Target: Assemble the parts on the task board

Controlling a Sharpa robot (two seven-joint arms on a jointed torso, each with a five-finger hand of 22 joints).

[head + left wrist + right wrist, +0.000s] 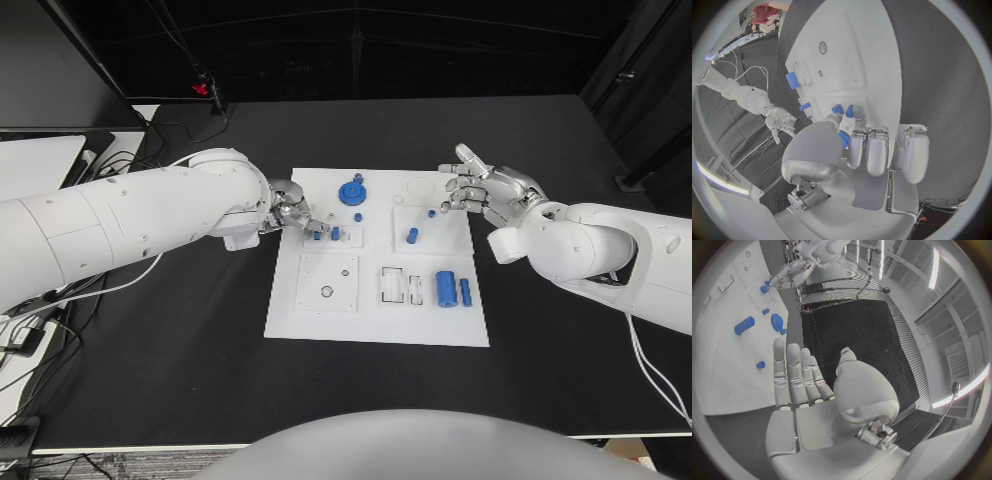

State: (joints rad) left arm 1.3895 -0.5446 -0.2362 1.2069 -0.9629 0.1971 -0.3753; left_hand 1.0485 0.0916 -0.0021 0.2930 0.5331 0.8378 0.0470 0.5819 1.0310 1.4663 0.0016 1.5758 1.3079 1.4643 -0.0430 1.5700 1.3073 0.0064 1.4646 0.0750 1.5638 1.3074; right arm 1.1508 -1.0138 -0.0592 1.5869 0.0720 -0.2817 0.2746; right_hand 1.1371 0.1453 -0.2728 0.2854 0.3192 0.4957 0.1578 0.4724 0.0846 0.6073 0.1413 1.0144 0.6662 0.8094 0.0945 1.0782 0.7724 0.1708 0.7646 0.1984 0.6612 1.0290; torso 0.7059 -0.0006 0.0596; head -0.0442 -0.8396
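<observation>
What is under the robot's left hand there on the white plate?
The left hand works over the task board, its fingertips at small blue parts near the board's left side. Whatever lies directly beneath the fingers is covered.

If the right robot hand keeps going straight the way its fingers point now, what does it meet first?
Probably nothing on the board: the right robot hand is open over the white board's far right corner, fingers aimed past it at the black table. Its height is unclear.
</observation>
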